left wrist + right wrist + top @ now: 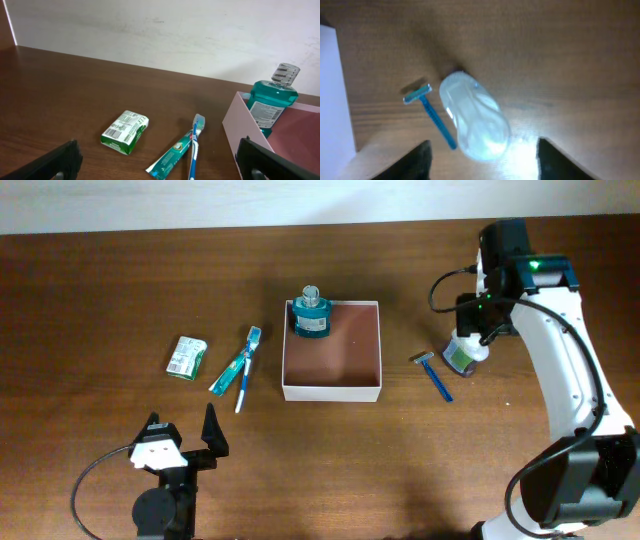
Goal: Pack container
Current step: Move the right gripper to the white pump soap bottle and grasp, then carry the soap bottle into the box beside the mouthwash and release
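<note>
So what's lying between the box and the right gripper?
A blue razor lies between the box and the right gripper, which is poised over a white bottle. The overhead view shows it.

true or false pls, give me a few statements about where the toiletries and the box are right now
1. The teal mouthwash bottle stands inside the square white-walled box. True.
2. The blue razor lies inside the box. False: it lies on the wooden table, outside the box on its right.
3. The green-and-white packet lies on the table, on the far side of the toothbrush from the box. True.
4. The left gripper holds the toothbrush. False: its jaws stand open and empty, apart from the toothbrush.
</note>
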